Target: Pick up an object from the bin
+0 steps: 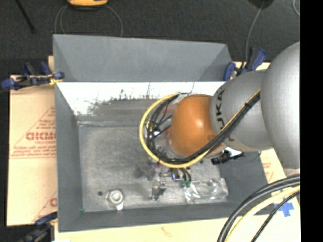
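My gripper (pixel 162 179) reaches down from under the arm's wrist to the bin floor, right of the middle and near the front wall. A crumpled clear plastic piece (pixel 208 189) lies just to its right on the floor. A small dark-and-green bit (pixel 184 182) sits between the gripper and that plastic. A small silvery round cap-like thing (pixel 115 197) stands at the front left, well apart from the gripper.
The arm with its orange cover and looped cables hangs over the right half of the bin and hides the floor beneath. The left half of the floor shows bare grey metal with scuff marks.
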`<state>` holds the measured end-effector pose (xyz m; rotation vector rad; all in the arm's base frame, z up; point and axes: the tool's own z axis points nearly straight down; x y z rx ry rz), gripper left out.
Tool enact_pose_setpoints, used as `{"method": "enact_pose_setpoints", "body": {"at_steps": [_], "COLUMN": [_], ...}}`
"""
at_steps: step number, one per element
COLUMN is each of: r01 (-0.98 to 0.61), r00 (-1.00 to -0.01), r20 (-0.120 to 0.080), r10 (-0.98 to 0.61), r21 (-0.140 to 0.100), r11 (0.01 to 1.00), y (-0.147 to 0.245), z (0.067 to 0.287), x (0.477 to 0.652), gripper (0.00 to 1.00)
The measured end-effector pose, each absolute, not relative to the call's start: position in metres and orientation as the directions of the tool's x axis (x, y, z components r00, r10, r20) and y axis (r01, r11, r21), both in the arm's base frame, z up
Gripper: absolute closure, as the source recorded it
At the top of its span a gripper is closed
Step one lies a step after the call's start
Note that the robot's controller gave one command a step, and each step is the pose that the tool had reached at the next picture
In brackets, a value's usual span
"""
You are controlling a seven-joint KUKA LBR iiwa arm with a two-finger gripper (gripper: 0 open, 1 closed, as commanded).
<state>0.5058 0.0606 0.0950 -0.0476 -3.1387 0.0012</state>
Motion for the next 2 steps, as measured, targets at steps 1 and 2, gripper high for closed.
{"method": "enact_pose_setpoints", "body": {"at_steps": [1, 2], "r01": [0.031, -0.008], "r00": [-1.000, -1.000], "r20": [-0.002, -0.011], "r10": [0.031, -0.008], "r21": [0.001, 0.000], "r11": [1.000, 1.000], "y": [0.062, 0.054], "z": [0.098, 0.216], "x": [0.506, 0.503], "gripper": [1.00, 1.00]}}
